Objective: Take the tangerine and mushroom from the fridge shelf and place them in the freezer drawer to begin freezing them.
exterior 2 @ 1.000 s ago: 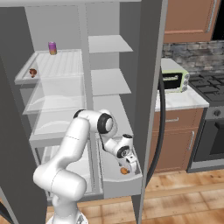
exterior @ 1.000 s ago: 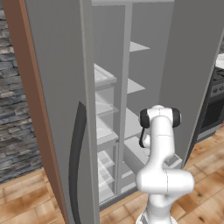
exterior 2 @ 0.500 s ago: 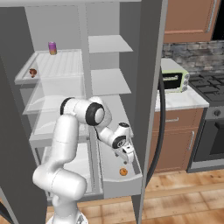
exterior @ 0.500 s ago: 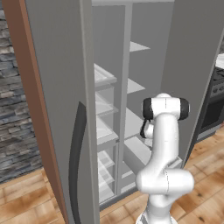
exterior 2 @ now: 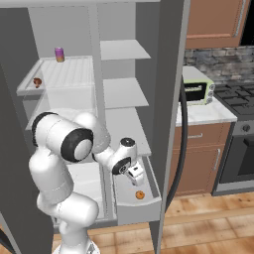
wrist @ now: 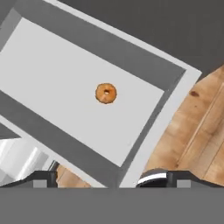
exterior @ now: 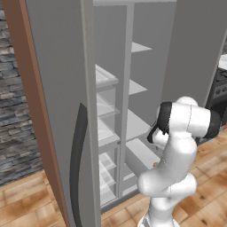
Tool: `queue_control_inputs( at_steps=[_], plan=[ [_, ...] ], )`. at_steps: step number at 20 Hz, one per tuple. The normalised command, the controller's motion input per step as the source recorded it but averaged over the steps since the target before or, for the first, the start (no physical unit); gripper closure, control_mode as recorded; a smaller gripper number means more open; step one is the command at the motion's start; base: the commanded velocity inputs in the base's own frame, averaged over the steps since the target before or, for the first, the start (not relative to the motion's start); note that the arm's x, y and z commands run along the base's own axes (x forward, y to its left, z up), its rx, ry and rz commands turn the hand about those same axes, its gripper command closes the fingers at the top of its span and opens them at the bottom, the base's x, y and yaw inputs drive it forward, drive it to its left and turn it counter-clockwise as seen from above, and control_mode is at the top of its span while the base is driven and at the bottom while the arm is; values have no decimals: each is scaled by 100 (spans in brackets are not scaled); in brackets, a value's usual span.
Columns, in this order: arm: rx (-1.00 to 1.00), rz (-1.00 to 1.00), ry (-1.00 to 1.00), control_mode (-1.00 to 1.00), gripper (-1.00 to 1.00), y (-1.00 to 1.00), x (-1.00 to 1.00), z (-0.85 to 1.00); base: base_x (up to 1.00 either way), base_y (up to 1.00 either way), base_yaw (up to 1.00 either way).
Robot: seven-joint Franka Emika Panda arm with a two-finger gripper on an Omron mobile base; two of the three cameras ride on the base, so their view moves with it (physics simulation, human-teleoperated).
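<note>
Tangerine (wrist: pixel 106 93) lying alone in the freezer drawer (exterior 2: pixel 141 209), my gripper (exterior 2: pixel 136 174) above it — spread wide, holding nothing.

The small, round, slightly flattened orange fruit sits on the drawer's pale floor, dimpled end up; the mushroom (exterior 2: pixel 37 82) rests on the upper fridge shelf (exterior 2: pixel 64 77) — well apart from a purple can (exterior 2: pixel 59 54).

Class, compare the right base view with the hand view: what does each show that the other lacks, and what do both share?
Right base view alone: the mushroom on the upper fridge shelf, a purple can, and the open gripper above the drawer. Hand view alone: a close look down into the drawer. Shared: the tangerine lying in the freezer drawer.
</note>
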Motion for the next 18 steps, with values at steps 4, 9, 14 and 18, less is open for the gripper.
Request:
queue_control_inputs(
  at_steps=[4, 9, 14, 18],
  plan=[
    [-11, 0, -25, -100, -100, 49, -91, 100, 0, 0, 0],
    [-14, 5, -17, -100, -100, 65, -80, 100, 0, 0, 0],
    [-9, 18, -2, -100, -100, 62, -69, 100, 0, 0, 0],
    [-5, 30, 4, -100, -100, 62, -46, 100, 0, 0, 0]
  ],
)
